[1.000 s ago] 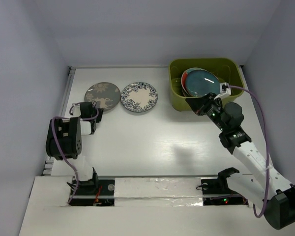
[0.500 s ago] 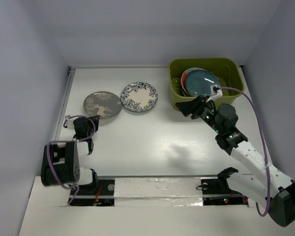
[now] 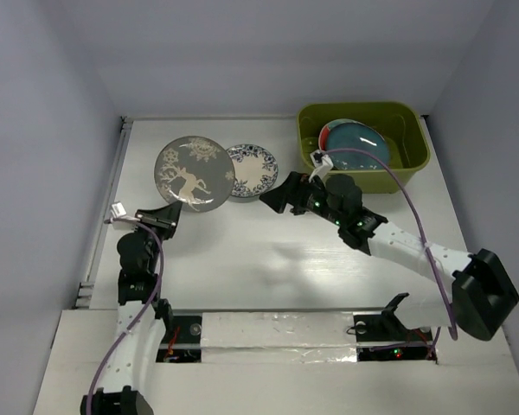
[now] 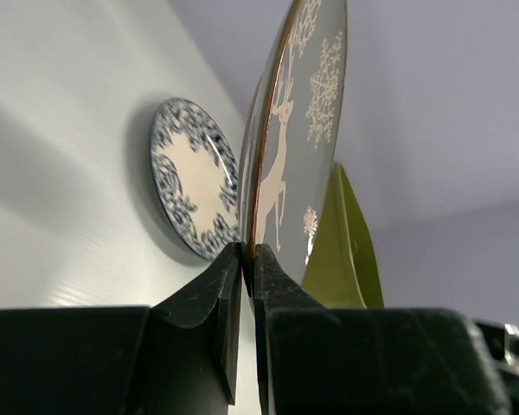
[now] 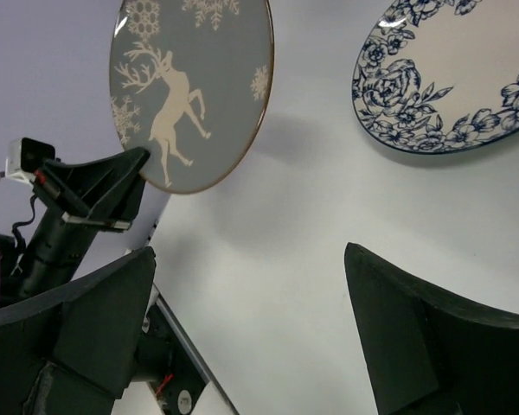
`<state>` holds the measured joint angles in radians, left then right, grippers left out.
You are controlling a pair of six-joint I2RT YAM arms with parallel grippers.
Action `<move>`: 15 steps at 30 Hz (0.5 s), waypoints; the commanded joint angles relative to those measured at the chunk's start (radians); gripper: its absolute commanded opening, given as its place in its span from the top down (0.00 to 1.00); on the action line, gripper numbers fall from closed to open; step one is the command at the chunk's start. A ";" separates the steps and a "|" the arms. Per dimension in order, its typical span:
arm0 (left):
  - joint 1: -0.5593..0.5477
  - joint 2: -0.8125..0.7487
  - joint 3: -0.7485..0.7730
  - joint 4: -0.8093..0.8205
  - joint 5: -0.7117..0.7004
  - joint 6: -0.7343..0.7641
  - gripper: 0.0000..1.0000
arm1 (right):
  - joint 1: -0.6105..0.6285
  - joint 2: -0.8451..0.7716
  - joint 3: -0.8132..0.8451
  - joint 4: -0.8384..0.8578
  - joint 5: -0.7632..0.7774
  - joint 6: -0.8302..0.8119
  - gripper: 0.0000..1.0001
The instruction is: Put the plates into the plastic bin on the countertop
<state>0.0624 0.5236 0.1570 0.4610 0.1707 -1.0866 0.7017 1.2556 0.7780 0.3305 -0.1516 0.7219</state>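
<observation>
White countertop point(image 3: 242, 255), silver tape point(image 3: 277, 333) — lavender walls point(image 3: 268, 52)

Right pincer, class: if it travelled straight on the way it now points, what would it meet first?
Probably the grey deer plate, held up in the left pincer. The open right pincer aims towards it, though depth is unclear.

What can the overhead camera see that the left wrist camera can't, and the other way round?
Only overhead: the right claw, open near the floral plate, and a teal plate in the bin. Only the left wrist: a close look at the left claw pinching the deer plate by its rim. Both: deer plate, floral plate, bin.
</observation>
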 commanded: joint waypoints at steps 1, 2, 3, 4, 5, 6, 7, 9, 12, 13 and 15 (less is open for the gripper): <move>-0.003 -0.100 0.055 0.004 0.126 0.014 1.00 | 0.034 0.034 0.085 0.102 0.030 0.010 0.04; -0.003 -0.108 0.064 -0.011 0.145 0.017 1.00 | 0.044 0.053 0.098 0.102 0.032 0.010 0.03; -0.012 -0.117 0.082 -0.034 0.162 0.019 1.00 | 0.044 0.063 0.109 0.105 0.032 0.008 0.02; -0.012 -0.120 0.087 -0.036 0.193 0.005 1.00 | 0.044 0.077 0.119 0.099 0.034 0.008 0.01; -0.024 -0.122 0.085 -0.027 0.210 -0.007 1.00 | 0.044 0.100 0.141 0.093 0.034 0.008 0.01; -0.024 -0.126 0.081 0.008 0.222 -0.022 1.00 | 0.044 0.111 0.145 0.099 0.034 0.010 0.01; -0.035 -0.125 0.076 0.027 0.255 -0.041 1.00 | 0.044 0.122 0.148 0.104 0.035 0.011 0.01; -0.044 -0.128 0.076 0.060 0.288 -0.076 1.00 | 0.044 0.161 0.164 0.105 0.047 0.013 0.01; -0.056 -0.134 0.096 0.083 0.341 -0.090 1.00 | 0.044 0.206 0.197 0.058 0.092 0.011 0.01; -0.056 -0.134 0.101 0.085 0.369 -0.093 1.00 | 0.044 0.223 0.196 0.058 0.128 0.016 0.01; -0.067 -0.137 0.110 0.088 0.386 -0.104 1.00 | 0.044 0.234 0.188 0.065 0.168 0.030 0.01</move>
<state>0.0055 0.4252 0.1669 0.3153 0.4633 -1.1259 0.7410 1.4780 0.9333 0.3714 -0.0734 0.7399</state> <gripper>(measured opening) 0.037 0.992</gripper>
